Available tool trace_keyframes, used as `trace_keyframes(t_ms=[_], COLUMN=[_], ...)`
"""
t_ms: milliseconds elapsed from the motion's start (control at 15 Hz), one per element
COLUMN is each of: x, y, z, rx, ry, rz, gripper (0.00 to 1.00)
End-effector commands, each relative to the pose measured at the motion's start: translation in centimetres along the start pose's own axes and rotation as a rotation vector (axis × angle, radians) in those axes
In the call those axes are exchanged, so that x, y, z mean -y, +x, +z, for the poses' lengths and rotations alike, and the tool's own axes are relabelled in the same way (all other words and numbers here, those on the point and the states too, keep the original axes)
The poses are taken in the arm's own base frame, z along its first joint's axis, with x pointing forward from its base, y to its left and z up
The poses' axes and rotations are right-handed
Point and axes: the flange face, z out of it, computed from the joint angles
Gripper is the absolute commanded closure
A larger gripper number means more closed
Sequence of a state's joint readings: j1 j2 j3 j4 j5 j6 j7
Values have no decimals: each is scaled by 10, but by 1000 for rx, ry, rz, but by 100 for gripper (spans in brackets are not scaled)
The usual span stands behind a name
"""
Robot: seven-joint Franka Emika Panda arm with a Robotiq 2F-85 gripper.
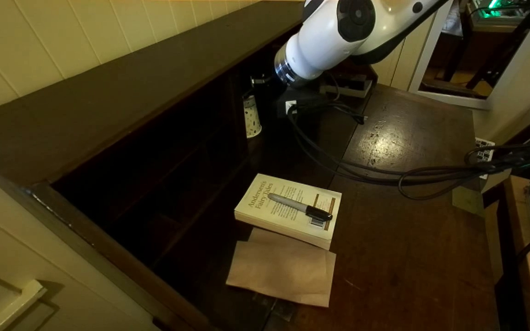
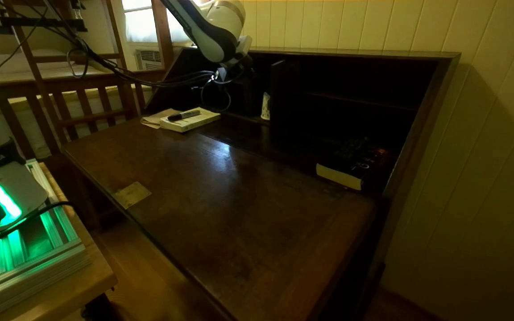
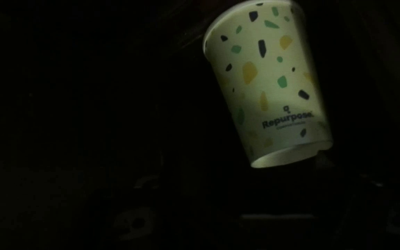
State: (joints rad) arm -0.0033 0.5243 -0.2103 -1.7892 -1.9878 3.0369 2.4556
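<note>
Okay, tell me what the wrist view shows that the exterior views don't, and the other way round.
Only the wrist view: legible "Repurpose" lettering on the patterned cup.
Only the exterior views: the pale book, the marker lying on it and the brown paper next to it.
Shared by all: the cup itself, small in both exterior views.

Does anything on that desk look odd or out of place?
Yes: the white paper cup with green, yellow and dark flecks appears upside down, its wider rim lowermost in both exterior views. Also, the dark brown wooden desk has a scuffed patch.
</note>
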Motion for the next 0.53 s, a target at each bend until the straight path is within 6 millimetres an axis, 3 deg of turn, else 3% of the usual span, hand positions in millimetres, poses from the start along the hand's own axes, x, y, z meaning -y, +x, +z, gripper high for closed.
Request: trace_keyframes(t_ms=[0, 467], x=[-3, -9], y=[-2, -8], z=[4, 4], rx=[34, 61], ry=[22, 15], rz=[-19, -55], gripper=[0, 0])
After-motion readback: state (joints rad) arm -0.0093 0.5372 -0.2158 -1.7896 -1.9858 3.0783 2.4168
